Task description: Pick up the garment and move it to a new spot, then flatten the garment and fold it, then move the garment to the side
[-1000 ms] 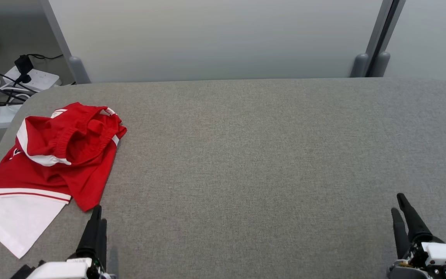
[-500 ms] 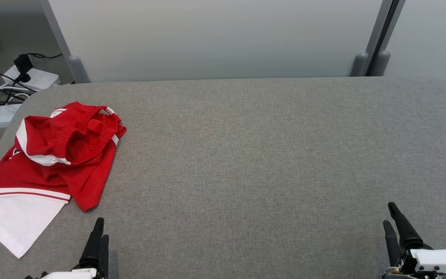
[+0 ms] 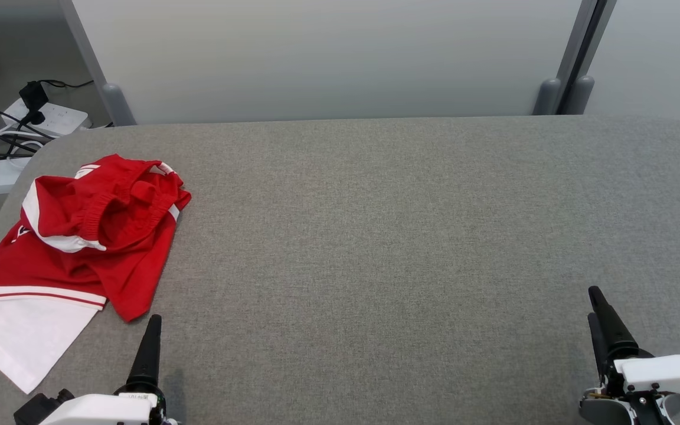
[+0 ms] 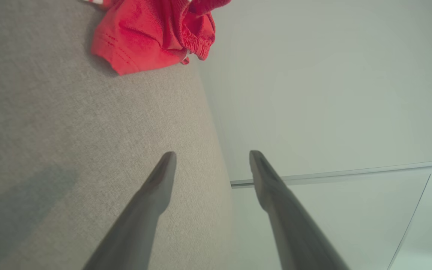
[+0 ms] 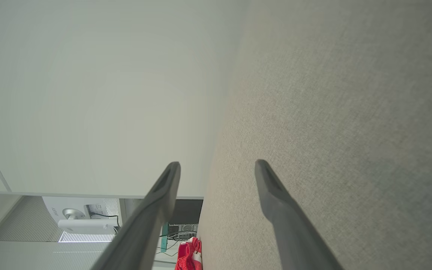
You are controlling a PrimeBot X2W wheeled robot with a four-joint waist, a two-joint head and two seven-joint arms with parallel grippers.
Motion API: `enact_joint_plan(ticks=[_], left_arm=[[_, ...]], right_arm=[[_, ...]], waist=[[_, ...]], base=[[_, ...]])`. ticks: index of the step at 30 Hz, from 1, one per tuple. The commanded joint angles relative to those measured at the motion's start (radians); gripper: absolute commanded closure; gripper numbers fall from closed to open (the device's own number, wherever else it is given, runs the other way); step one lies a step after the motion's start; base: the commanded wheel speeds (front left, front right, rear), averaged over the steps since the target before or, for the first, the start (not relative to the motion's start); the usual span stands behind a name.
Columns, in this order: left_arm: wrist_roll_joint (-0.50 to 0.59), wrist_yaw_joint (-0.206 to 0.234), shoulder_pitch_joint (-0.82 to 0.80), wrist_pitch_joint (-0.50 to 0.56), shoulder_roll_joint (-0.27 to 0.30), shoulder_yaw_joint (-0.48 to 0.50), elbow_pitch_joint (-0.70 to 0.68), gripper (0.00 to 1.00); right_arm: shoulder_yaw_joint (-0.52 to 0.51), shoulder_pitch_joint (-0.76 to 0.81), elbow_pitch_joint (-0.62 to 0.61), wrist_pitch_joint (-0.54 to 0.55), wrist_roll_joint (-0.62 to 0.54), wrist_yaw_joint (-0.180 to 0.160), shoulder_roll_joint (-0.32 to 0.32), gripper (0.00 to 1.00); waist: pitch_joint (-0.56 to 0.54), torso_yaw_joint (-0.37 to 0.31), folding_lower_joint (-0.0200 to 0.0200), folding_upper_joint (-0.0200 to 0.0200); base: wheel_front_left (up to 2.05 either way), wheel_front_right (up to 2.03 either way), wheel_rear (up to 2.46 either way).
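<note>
The garment point(image 3: 80, 236), red shorts with white trim and a white panel, lies crumpled at the left end of the grey fabric table point(image 3: 375, 236). My left gripper point(image 3: 153, 321) hovers just below and to the right of the garment's nearest red corner, apart from it. In the left wrist view the left gripper point(image 4: 212, 153) is open and empty, with the garment point(image 4: 152, 33) ahead of it. My right gripper point(image 3: 594, 302) is far off at the lower right. The right wrist view shows the right gripper point(image 5: 218, 163) open and empty, the garment point(image 5: 188, 257) small in the distance.
A pale partition wall point(image 3: 328, 59) with grey posts point(image 3: 576, 65) runs behind the table. A power strip with cables point(image 3: 33, 118) lies on the floor beyond the table's rounded far left corner. The garment's white panel reaches close to the left edge.
Both grippers drew back toward the bottom edge, then came forward again; the right one ends slightly further left. The garment has not moved.
</note>
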Motion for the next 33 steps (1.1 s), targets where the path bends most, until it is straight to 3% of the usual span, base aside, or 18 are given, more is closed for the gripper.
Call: enact_joint_plan(ticks=[1,33], left_arm=[[0.035,-0.003,-0.067,-0.010,0.023,0.003,-0.021,0.00],[0.539,-0.002,-0.142,-0.101,0.031,0.019,0.034,0.00]], right_arm=[[0.013,-0.058,-0.017,-0.015,-0.030,0.003,-0.024,0.00],[0.110,-0.169,0.053,-0.106,-0.410,0.005,-0.063,0.00]], waist=[[0.000,0.000,-0.0002,0.0000],[0.002,-0.009,-0.0002,0.0000]], base=[[0.00,0.00,0.00],[0.00,0.00,0.00]])
